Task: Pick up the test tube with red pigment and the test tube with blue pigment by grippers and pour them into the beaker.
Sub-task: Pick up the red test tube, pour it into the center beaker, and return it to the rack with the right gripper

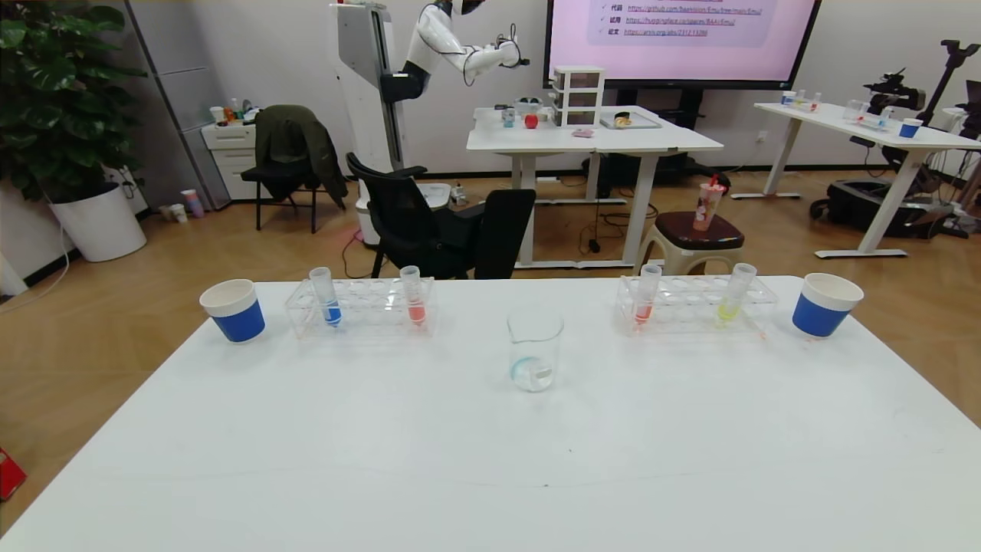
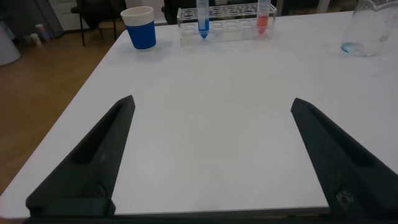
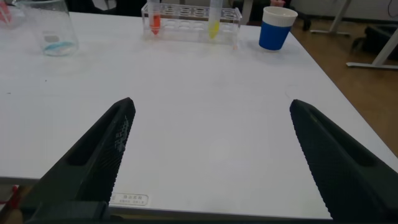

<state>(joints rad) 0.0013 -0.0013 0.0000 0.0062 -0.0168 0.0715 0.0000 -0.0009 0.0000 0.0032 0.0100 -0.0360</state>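
Both black two-fingered grippers, left (image 2: 211, 155) and right (image 3: 211, 155), hang wide open and empty over the near table edge. The slim blue-liquid tube (image 1: 328, 299) stands in the left clear rack, a red-liquid tube (image 1: 414, 297) beside it, clear glass beaker (image 1: 534, 349) central; approach level, pinch above the liquid

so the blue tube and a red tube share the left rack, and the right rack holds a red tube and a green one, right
Nearly. The left rack does hold the blue tube and a red tube. The right rack holds a red tube too, but its other tube is yellow, not green. The head view shows this, and the right wrist view agrees.
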